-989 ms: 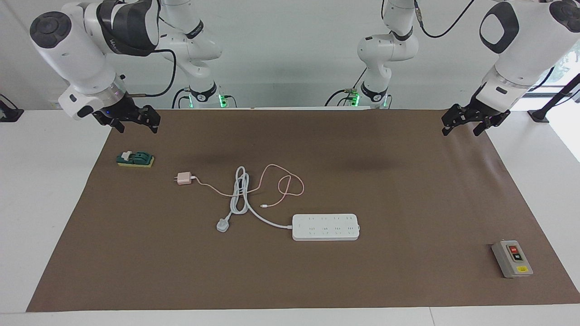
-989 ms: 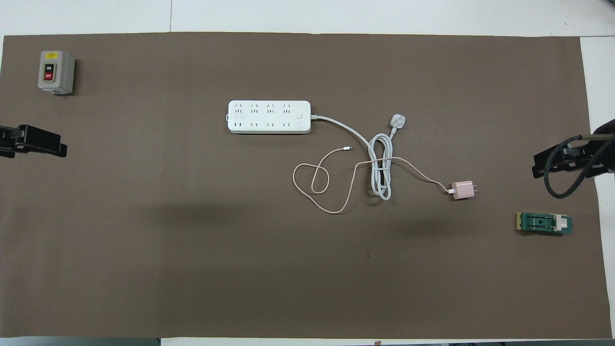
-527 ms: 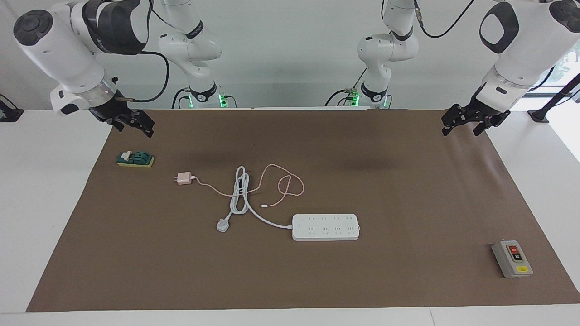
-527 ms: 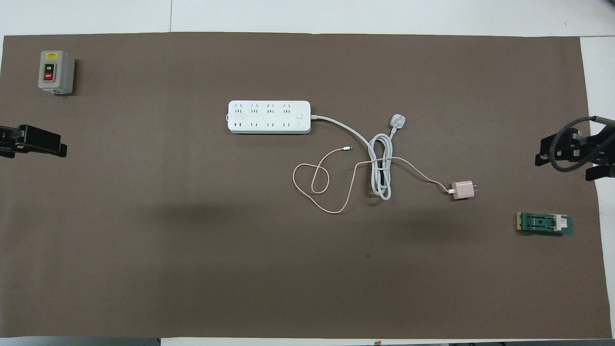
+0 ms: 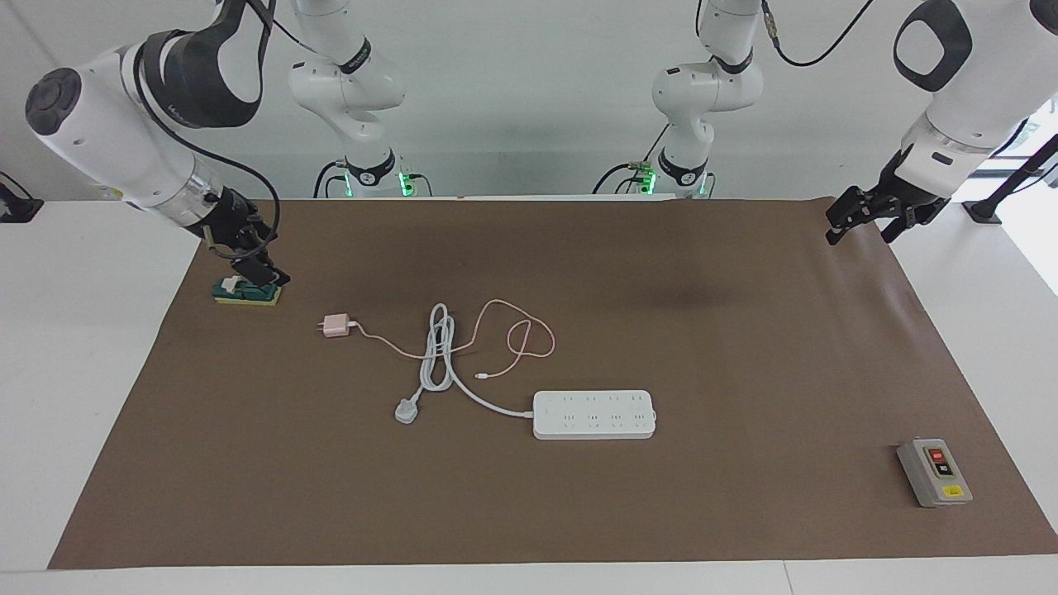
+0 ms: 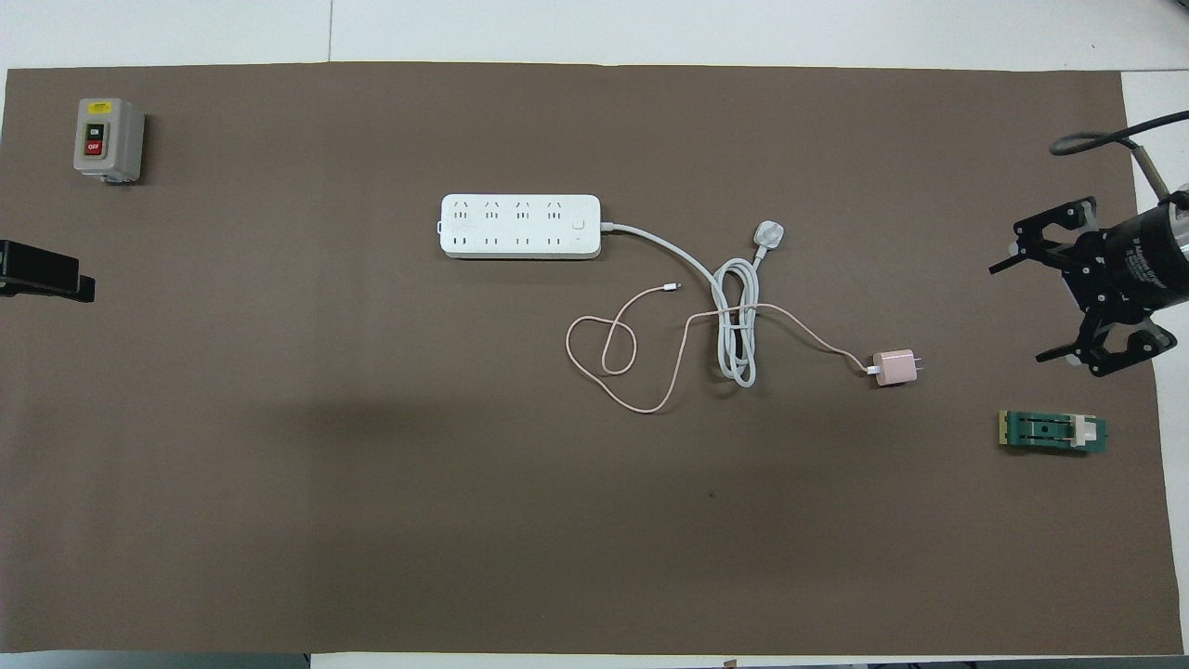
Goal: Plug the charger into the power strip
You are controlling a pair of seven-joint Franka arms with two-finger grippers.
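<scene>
White cord (image 5: 438, 355) crosses the charger (image 5: 335, 326) cable.

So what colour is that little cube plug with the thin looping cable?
Pale pink, like its cable. The charger shows best in the overhead view, lying on the brown mat.

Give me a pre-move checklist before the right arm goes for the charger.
1. Charger free on the mat, prongs away from its cable: ok.
2. Right gripper open, empty: ok.
3. Left gripper open, waiting at the mat's edge: ok.
4. Power strip flat, sockets up, nothing plugged in: ok.
5. Pink cable clear of the strip's white cord: not ok, they cross.
6. Charger clear of the green switch block: ok.
</scene>
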